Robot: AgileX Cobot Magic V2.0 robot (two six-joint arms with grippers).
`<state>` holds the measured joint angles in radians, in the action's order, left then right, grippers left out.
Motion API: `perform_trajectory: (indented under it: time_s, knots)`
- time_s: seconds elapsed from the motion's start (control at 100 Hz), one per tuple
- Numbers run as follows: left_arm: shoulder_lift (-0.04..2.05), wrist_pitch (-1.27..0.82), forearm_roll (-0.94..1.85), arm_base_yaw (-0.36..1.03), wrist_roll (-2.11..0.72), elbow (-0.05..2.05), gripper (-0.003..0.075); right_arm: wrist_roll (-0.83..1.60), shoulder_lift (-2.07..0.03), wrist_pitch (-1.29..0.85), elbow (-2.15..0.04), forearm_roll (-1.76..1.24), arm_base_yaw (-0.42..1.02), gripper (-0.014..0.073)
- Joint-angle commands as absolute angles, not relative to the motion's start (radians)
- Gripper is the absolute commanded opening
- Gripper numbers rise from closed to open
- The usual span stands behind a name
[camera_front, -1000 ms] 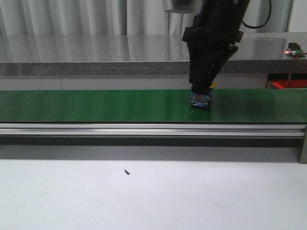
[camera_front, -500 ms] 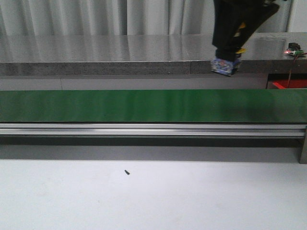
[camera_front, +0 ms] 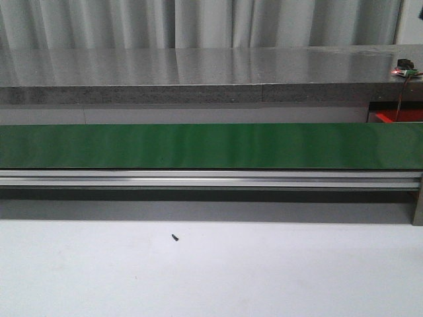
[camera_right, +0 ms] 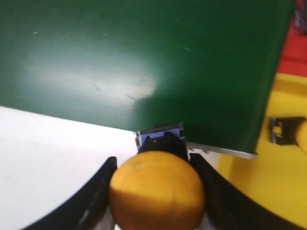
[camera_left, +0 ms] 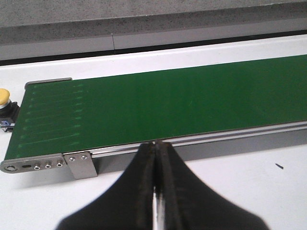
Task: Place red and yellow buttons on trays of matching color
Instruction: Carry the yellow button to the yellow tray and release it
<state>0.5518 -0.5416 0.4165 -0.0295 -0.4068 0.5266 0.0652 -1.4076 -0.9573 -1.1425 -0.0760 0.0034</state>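
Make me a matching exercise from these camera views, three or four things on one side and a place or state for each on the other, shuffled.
Things:
1. left gripper
2. yellow button
3. second yellow button
4. small black speck

States:
A. held between the right gripper's fingers
B. lying on the white table
C. shut, holding nothing
D. sitting just off the end of the green belt

Pairs: 1-C, 2-A, 3-D, 4-B

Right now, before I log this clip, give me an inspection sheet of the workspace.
Surface: green conveyor belt bare in the front view; white table in front of it.
Job's things: yellow button in the right gripper; second yellow button beside the belt's end; yellow tray, red tray.
Clutter: small dark speck.
Grippers: left gripper shut, empty; right shut on the button.
Cables: thin wire far right.
Surroundings: grey counter, curtain.
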Motion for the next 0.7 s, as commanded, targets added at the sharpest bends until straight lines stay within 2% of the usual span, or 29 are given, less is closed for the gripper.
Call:
perform_trajectory:
  time_s: [0.0, 0.26, 0.69]
  knots:
    - [0.554, -0.481, 0.441, -0.020, -0.409, 0.554, -0.0020, 0.023, -1.354, -0.906, -1.134, -0.081, -0.092, 0.0129]
    - [0.554, -0.481, 0.441, -0.020, -0.409, 0.554, -0.0020, -0.052, -1.351, -0.852, -1.038, -0.081, -0.333, 0.0129]
    - [0.554, -0.481, 0.441, -0.020, -0.409, 0.554, -0.0020, -0.098, -1.355, -0.657, -0.894, -0.069, -0.486, 0.0129]
